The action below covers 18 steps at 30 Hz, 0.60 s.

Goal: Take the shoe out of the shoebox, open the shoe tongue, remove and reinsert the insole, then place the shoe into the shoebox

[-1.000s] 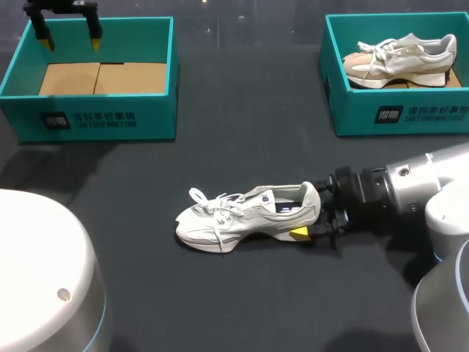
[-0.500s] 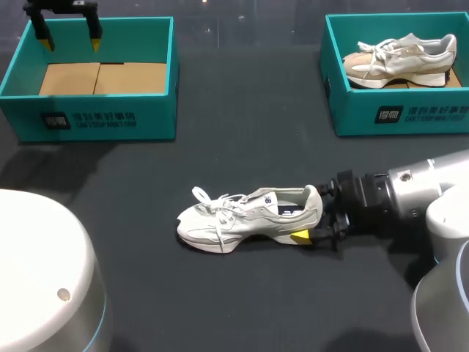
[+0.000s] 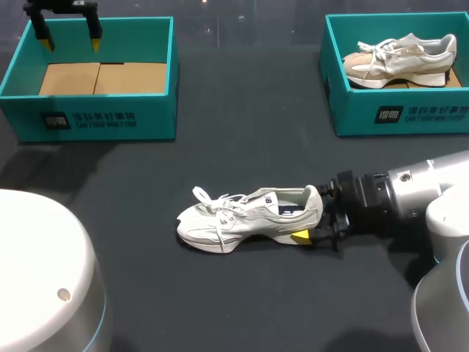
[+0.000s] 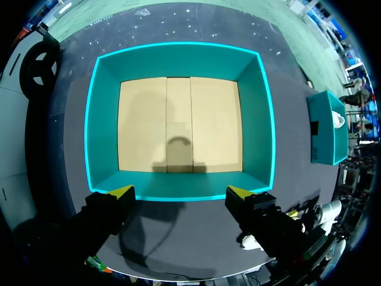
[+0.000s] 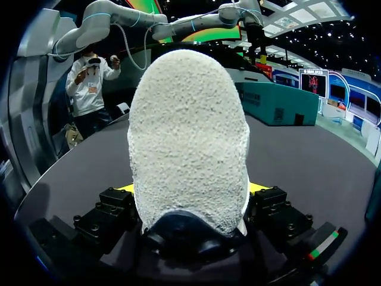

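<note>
A pale grey-white sneaker [image 3: 249, 216] lies on its sole mid-table, toe to the left, laces loose. My right gripper [image 3: 309, 224] comes in from the right and is shut on the heel, one yellow fingertip [image 3: 299, 235] showing at the sole. In the right wrist view the fuzzy heel [image 5: 187, 137] fills the space between the two fingers of the right gripper [image 5: 190, 193]. My left gripper [image 3: 69, 33] hangs open over the near part of the left teal shoebox [image 3: 88, 121]. In its own view the left gripper [image 4: 181, 193] looks down into that shoebox [image 4: 178, 53], which holds only a cardboard floor.
A second teal shoebox [image 3: 399, 117] at the back right holds another light sneaker [image 3: 399, 59]. The black tabletop [image 3: 242, 147] spreads between the two boxes and the shoe. My left arm's white housing [image 3: 44, 279] bulks at the near left.
Shoe and right gripper shifted together slightly to the right during the first half second, then held still. The left gripper has not moved.
</note>
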Each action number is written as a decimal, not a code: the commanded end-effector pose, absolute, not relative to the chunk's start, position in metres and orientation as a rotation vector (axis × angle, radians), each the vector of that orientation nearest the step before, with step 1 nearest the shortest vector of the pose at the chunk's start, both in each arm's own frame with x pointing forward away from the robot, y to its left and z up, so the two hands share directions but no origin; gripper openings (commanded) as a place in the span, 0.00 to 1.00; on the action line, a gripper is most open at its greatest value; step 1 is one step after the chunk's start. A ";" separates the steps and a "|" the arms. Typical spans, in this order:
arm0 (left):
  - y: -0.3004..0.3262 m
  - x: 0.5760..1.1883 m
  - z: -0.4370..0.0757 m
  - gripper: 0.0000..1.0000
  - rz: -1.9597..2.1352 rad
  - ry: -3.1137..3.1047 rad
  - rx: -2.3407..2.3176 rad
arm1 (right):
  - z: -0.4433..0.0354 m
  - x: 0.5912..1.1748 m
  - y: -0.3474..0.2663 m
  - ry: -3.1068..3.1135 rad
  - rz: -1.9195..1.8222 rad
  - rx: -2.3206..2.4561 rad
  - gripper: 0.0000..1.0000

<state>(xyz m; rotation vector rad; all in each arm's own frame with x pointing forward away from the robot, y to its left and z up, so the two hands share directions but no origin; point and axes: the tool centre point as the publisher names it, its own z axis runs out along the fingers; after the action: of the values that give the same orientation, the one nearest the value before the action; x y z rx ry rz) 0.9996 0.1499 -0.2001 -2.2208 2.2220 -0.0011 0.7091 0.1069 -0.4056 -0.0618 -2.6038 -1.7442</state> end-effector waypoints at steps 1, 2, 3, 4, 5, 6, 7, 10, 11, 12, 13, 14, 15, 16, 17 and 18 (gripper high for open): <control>0.137 0.991 -0.194 1.00 -0.019 2.215 -2.224 | -0.405 0.708 0.108 -2.608 -1.741 -0.063 0.00; 0.130 0.986 -0.193 1.00 -0.020 2.219 -2.226 | -0.405 0.708 0.108 -2.608 -1.741 -0.063 0.00; 0.123 0.981 -0.193 1.00 0.002 2.211 -2.237 | -0.405 0.708 0.108 -2.608 -1.741 -0.063 0.00; 0.117 0.976 -0.193 1.00 -0.003 2.203 -2.240 | -0.405 0.708 0.108 -2.608 -1.741 -0.063 0.00; 0.113 0.970 -0.192 1.00 -0.009 2.220 -2.235 | -0.405 0.708 0.108 -2.608 -1.741 -0.063 0.00; 0.109 0.966 -0.191 1.00 -0.007 2.220 -2.235 | -0.405 0.708 0.108 -2.608 -1.741 -0.063 0.00; 0.104 0.961 -0.191 1.00 -0.006 2.218 -2.232 | -0.405 0.708 0.108 -2.608 -1.741 -0.063 0.00; 0.092 0.950 -0.189 1.00 -0.009 2.210 -2.226 | -0.405 0.708 0.108 -2.608 -1.741 -0.063 0.00; 0.088 0.946 -0.187 1.00 -0.014 2.224 -2.229 | -0.405 0.708 0.108 -2.608 -1.741 -0.063 0.00; 0.084 0.943 -0.187 1.00 -0.016 2.221 -2.230 | -0.405 0.708 0.108 -2.608 -1.741 -0.063 0.00; 0.081 0.940 -0.187 1.00 -0.020 2.224 -2.228 | -0.405 0.708 0.108 -2.608 -1.741 -0.063 0.00; 0.077 0.937 -0.188 1.00 -0.020 2.233 -2.227 | -0.405 0.708 0.108 -2.608 -1.741 -0.063 0.00; 0.073 0.933 -0.188 1.00 -0.021 2.222 -2.230 | -0.405 0.708 0.108 -2.608 -1.741 -0.063 0.00; 0.070 0.929 -0.189 1.00 -0.023 2.231 -2.224 | -0.405 0.708 0.108 -2.608 -1.741 -0.063 0.00; 0.067 0.925 -0.189 1.00 -0.022 2.240 -2.228 | -0.405 0.708 0.108 -2.608 -1.741 -0.063 0.00; 0.064 0.921 -0.189 1.00 -0.020 2.239 -2.231 | -0.405 0.708 0.108 -2.608 -1.741 -0.063 0.00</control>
<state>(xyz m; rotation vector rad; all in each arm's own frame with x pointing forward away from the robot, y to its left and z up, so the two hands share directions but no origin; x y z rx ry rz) 0.9329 0.0673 -0.1880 -2.2426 2.2579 0.0089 0.7091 0.1069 -0.4058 -0.0614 -2.6041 -1.7447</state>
